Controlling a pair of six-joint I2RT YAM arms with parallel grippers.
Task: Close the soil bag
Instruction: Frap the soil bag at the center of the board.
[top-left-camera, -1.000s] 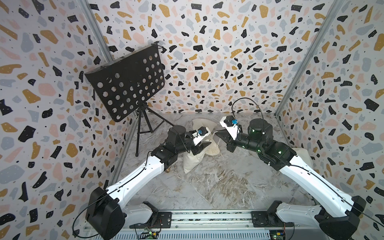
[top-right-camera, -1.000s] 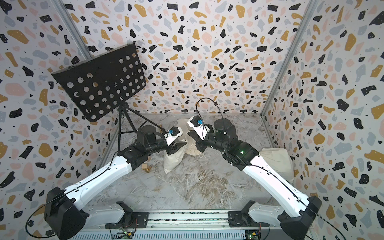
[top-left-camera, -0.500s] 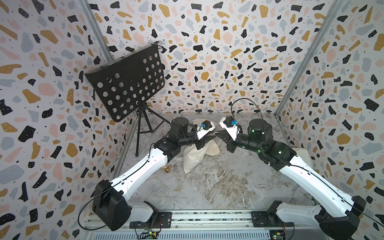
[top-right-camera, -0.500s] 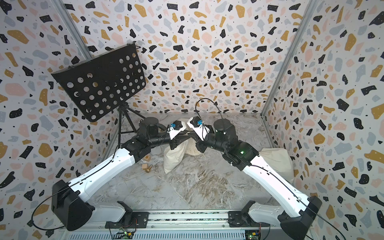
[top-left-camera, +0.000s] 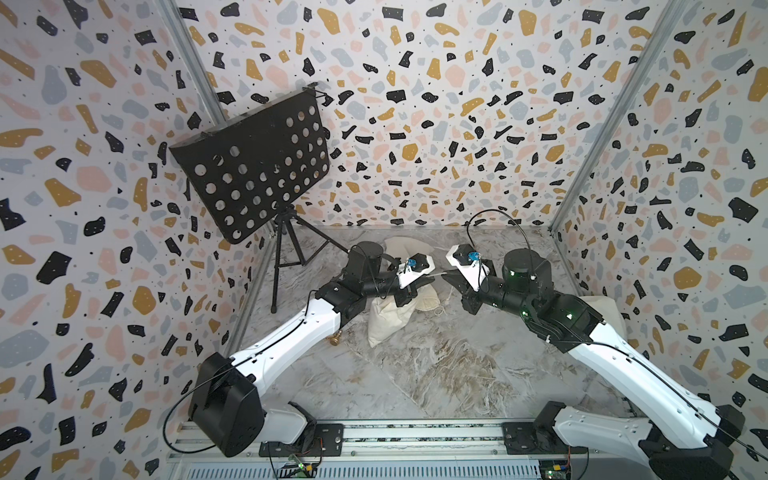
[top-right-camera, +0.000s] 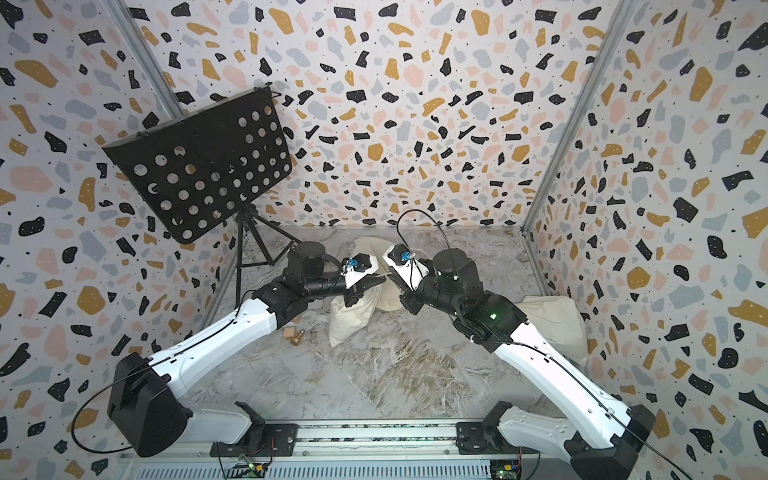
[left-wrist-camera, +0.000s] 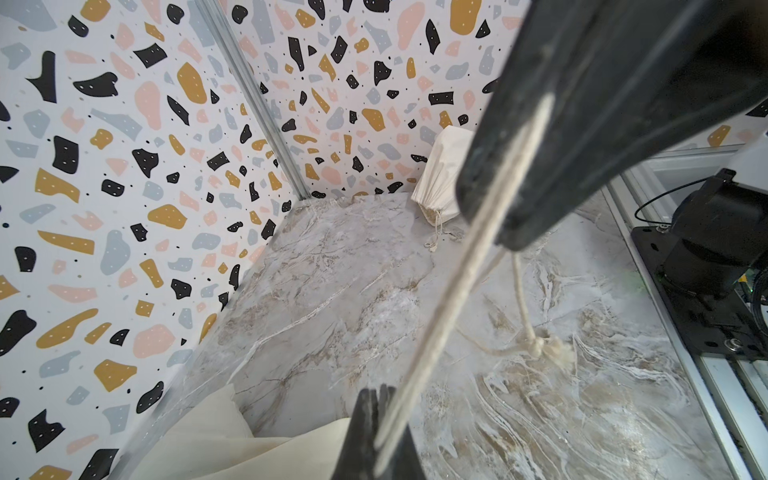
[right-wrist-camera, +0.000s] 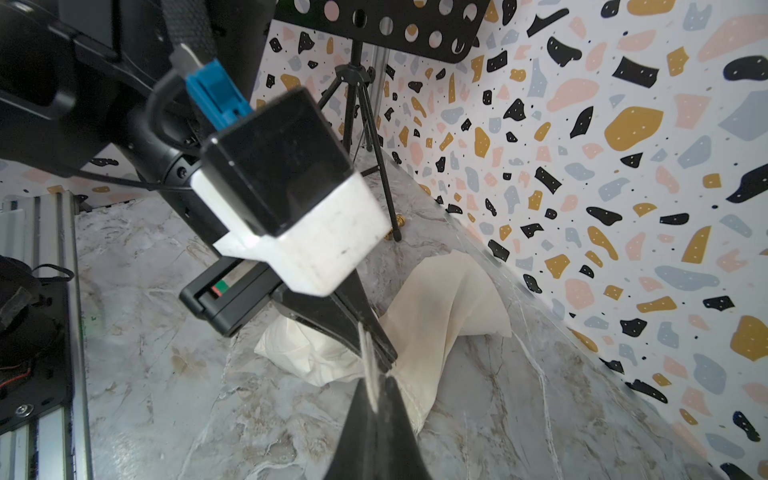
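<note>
The soil bag, a cream cloth sack, lies on the marble floor in both top views, under the two gripper tips. My left gripper and right gripper meet tip to tip well above it. A thin pale drawstring runs taut between them. In the left wrist view my left gripper is shut on one end, and a knotted tail hangs below the right fingers. In the right wrist view my right gripper is shut on the drawstring, with the soil bag beneath.
A black perforated music stand on a tripod stands at the back left. A small brass piece lies by the left arm. Another cream bag leans on the right wall, and more cream cloth lies behind the grippers. A metal rail runs along the front.
My left arm has moved slightly right, to the right gripper's tip, and its jaws have shut on the drawstring. The right arm has moved a little to the right and down.
</note>
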